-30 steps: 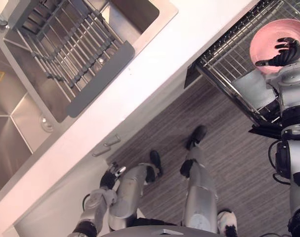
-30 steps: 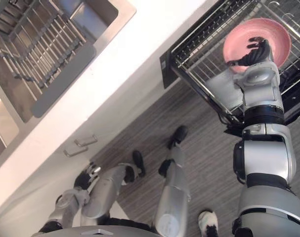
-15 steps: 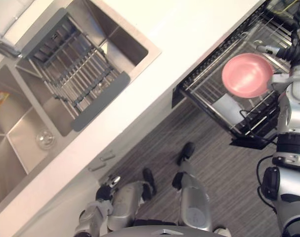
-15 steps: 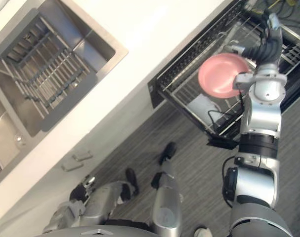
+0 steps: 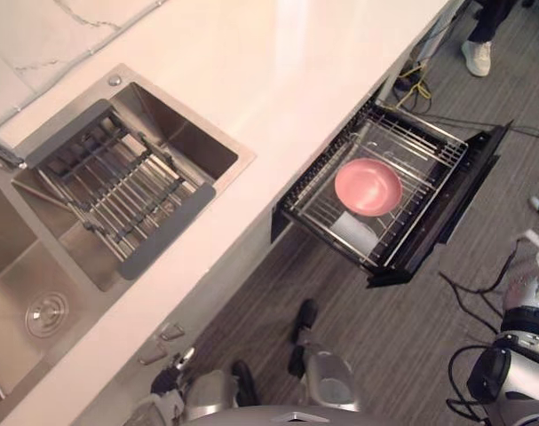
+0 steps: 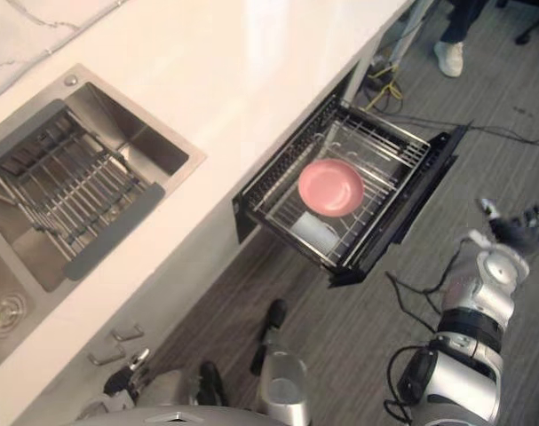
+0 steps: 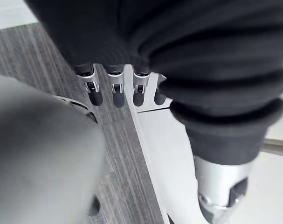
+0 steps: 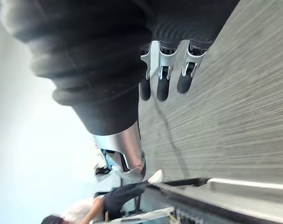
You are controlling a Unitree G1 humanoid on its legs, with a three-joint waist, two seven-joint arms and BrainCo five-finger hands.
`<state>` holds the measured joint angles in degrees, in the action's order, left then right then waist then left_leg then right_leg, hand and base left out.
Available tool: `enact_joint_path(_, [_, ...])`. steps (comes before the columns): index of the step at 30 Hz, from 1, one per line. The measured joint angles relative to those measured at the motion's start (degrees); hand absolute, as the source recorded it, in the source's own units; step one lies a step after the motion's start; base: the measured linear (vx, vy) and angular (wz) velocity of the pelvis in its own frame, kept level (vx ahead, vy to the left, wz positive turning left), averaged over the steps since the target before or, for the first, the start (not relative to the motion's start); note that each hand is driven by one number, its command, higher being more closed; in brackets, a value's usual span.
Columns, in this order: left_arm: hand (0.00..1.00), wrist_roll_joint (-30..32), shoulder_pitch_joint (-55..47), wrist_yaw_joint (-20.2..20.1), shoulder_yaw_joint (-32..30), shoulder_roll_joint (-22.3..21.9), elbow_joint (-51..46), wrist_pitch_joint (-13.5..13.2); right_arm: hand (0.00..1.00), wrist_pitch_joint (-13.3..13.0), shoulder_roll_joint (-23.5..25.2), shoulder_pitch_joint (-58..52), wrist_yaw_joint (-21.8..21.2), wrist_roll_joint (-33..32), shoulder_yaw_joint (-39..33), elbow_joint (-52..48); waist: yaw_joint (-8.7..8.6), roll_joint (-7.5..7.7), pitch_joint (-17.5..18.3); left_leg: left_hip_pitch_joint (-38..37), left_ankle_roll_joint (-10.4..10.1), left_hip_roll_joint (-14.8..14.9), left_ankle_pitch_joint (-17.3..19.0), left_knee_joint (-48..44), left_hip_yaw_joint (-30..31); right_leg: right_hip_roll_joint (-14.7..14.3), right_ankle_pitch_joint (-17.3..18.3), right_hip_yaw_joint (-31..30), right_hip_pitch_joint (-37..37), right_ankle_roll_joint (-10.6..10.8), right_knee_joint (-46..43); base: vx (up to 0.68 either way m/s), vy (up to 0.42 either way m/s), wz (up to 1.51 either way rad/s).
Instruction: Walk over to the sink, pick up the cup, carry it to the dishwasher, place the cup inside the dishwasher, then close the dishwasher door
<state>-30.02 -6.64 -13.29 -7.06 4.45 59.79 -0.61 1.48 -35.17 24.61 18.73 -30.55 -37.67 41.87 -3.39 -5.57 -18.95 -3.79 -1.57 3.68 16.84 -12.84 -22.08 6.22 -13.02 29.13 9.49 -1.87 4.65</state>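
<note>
Under the counter edge [image 5: 315, 133], a rack [image 5: 422, 149] holding a pink bowl [image 5: 368, 186] juts out.

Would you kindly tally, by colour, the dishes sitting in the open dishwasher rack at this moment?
Pink bowl: 1
Pale white container: 1
Total in the dishwasher rack: 2
</note>
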Motion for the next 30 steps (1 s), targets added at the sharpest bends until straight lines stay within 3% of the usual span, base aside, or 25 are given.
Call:
enact_joint_path(6, [0.00,-2.38,0.26,-1.22,0.18,-0.68,1.56,0.61,1.00,0.24,6.85,-2.47,-8.67,-9.36,-3.04,4.84,0.19,-1.98,-1.57,3.65,-0.35,-0.30,-0.96,0.08,0.17,0.40,-0.49,0.02,3.88,-0.73,-0.51,-0.02,0.043,0.02])
enact_joint_path(9, [0.00,-2.39,0.60,-1.74,0.48,-0.88,1.54,0.43,1.00,0.85,6.88,-1.12,-12.81,-10.96,-3.01,6.33,0.31,-2.87,-2.99,5.53,0.06,-1.22,-1.79,0.23,0.76,1.76,-0.70,0.15,6.15,-0.58,-2.23,-0.05,0.132,0.16])
enact_joint_path(14, [0.00,-2.48,2.31,-2.44,2.36,-0.41,1.52,-0.77,1.00,2.50,4.34,4.37,-19.70,-9.84,2.17,10.22,2.35,-3.59,-5.25,8.59,1.30,-3.44,-3.43,1.51,2.24,4.44,-1.36,0.72,9.54,-0.71,-4.06,-0.08,0.138,0.19])
enact_joint_path(19, [0.00,-4.29,4.68,-1.84,3.88,0.02,1.44,-0.85,1.00,3.19,0.14,10.09,-19.94,-4.77,10.35,10.92,2.82,-4.59,-6.67,12.53,1.89,-4.36,-3.69,-0.30,3.87,5.96,-2.05,1.53,11.96,-1.01,-4.71,-0.08,0.097,0.17])
enact_joint_path(23, [0.00,-5.84,5.68,-0.59,6.12,-0.48,-0.72,-1.62,1.00,4.07,-2.46,16.82,-19.19,1.24,16.94,11.60,3.80,-6.70,-7.86,15.64,2.00,-4.34,-3.90,-2.32,6.21,6.97,-2.15,3.36,13.33,-1.55,-5.99,-0.06,0.049,0.27])
enact_joint_path(25, [0.00,-5.93,7.03,-0.38,7.29,-1.39,-0.93,-1.96,1.00,4.97,-3.96,20.07,-19.22,1.87,19.85,12.42,4.73,-7.79,-8.11,17.12,1.96,-4.38,-4.30,-3.14,7.54,7.47,-2.16,4.69,13.60,-1.80,-6.10,-0.09,0.045,0.37])
enact_joint_path(30, [0.00,-6.61,9.65,-0.73,9.07,-2.66,-3.01,-2.49,1.00,6.47,-4.70,31.36,-19.47,10.02,29.18,17.35,9.25,-7.99,-7.97,21.87,1.24,-4.11,-6.09,-4.88,12.05,8.51,-1.09,8.21,15.61,-3.50,-8.05,-0.10,0.021,0.47])
